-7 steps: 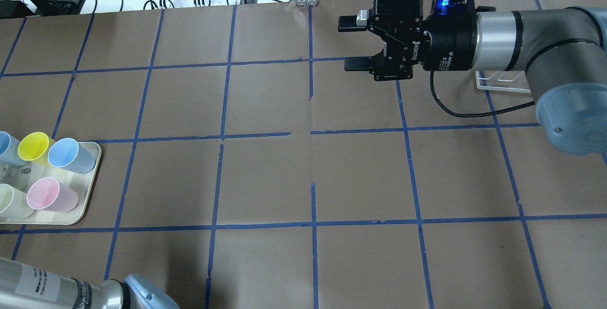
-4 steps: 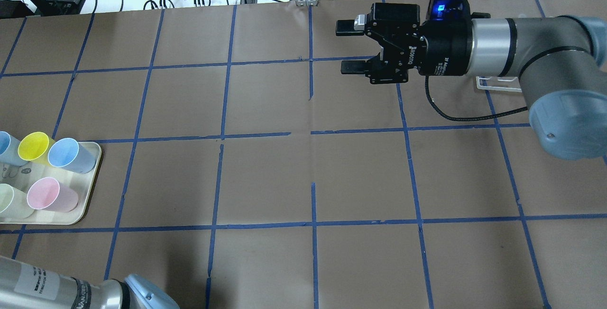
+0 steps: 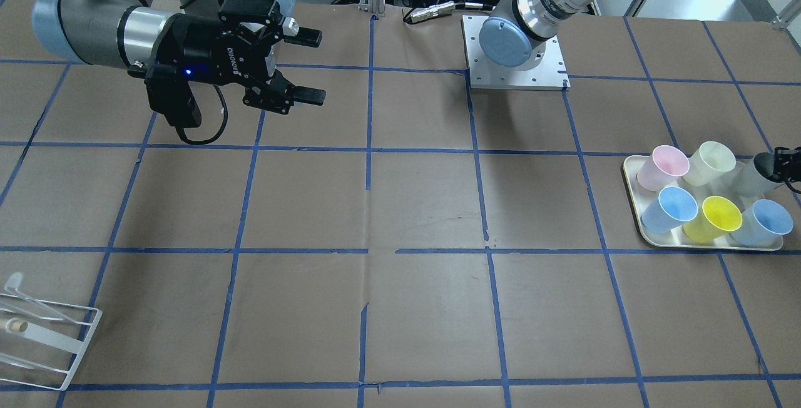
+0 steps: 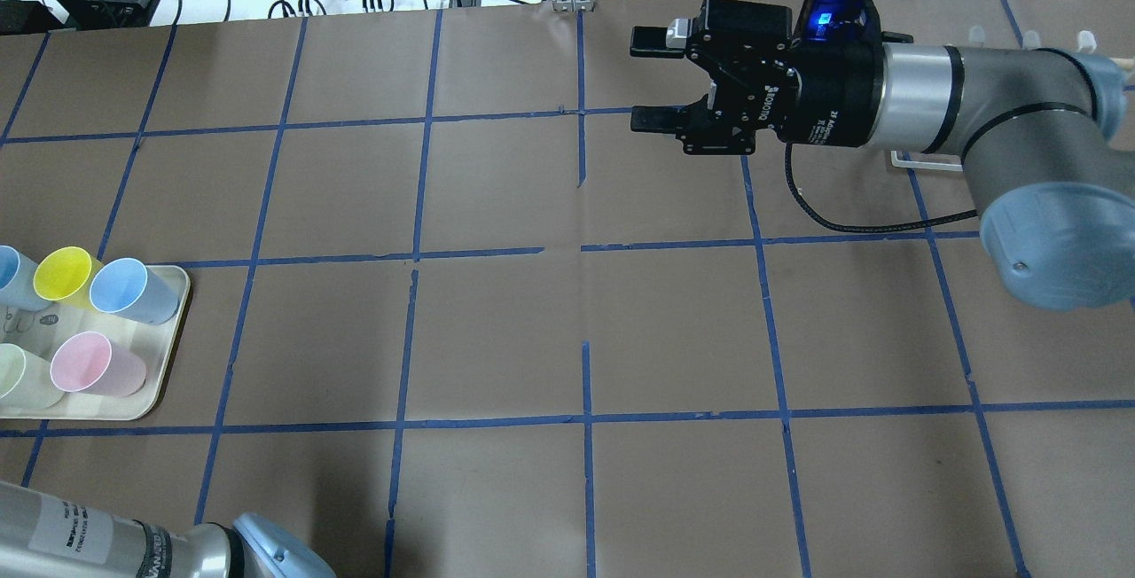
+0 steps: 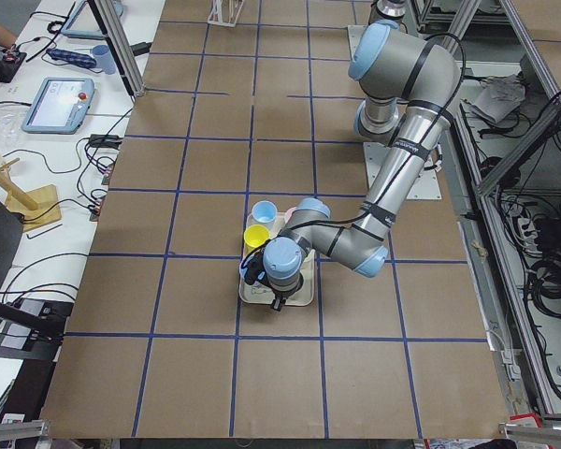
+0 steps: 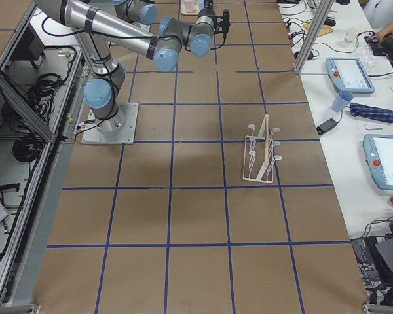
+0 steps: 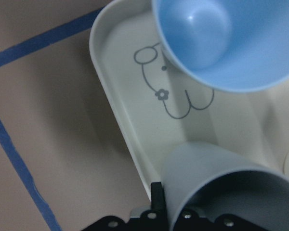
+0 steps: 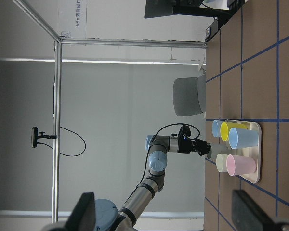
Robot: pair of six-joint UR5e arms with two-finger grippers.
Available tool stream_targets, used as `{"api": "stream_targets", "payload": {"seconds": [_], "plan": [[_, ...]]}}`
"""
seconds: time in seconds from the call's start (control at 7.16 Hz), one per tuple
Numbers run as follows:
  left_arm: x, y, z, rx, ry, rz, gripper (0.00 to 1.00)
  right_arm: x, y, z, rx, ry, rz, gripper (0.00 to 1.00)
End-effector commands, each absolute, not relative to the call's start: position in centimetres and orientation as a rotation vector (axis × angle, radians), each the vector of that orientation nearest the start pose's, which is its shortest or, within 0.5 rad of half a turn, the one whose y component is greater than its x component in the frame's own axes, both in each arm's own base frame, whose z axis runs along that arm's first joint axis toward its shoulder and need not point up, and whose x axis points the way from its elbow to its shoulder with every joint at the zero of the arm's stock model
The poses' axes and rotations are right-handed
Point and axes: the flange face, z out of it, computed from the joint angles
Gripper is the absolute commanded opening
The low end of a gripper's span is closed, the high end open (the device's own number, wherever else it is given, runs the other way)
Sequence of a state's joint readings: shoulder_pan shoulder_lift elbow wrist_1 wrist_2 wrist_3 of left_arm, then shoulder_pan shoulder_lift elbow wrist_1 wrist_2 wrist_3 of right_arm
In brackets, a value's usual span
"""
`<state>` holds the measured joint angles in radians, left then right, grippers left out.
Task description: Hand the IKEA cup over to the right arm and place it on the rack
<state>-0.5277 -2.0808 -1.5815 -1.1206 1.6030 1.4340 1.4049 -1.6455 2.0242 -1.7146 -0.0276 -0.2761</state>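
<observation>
The IKEA cup (image 3: 746, 178) is pale grey and stands at the back right of the cream tray (image 3: 713, 246). My left gripper (image 3: 774, 165) is at its rim. In the left wrist view the cup (image 7: 216, 183) fills the bottom, with one black finger (image 7: 157, 195) against its outer wall, so the gripper looks shut on the cup's wall. My right gripper (image 4: 635, 79) is open and empty, held level above the far middle of the table, also seen in the front view (image 3: 320, 66). The white wire rack (image 3: 44, 333) stands on the right arm's side of the table.
Pink (image 3: 662, 166), cream (image 3: 708, 163), yellow (image 3: 713, 217) and two light blue cups (image 3: 671, 208) crowd the tray around the grey cup. The right forearm (image 4: 993, 108) covers most of the rack in the overhead view. Cables and a wooden stand lie beyond the table's far edge.
The right arm has swung slightly, its open gripper staying almost in place. The cups seen on the tray have not moved.
</observation>
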Motion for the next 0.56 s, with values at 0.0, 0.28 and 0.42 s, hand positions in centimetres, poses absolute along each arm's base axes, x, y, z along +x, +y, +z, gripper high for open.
{"api": "stream_targets", "payload": {"seconds": [0.0, 0.28, 0.42], "plan": [[49.1, -44.5, 28.4, 0.686, 3.178, 0.120, 0.00, 16.1, -45.7, 40.7, 0.100, 1.579, -0.152, 1.00], [47.8, -45.0, 33.6, 0.764, 3.267, 0.188, 0.00, 16.1, -45.8, 41.3, 0.103, 1.521, -0.168, 1.00], [45.0, -46.2, 35.8, 0.840, 3.314, 0.229, 0.00, 16.1, -45.8, 41.2, 0.105, 1.519, -0.166, 1.00]]}}
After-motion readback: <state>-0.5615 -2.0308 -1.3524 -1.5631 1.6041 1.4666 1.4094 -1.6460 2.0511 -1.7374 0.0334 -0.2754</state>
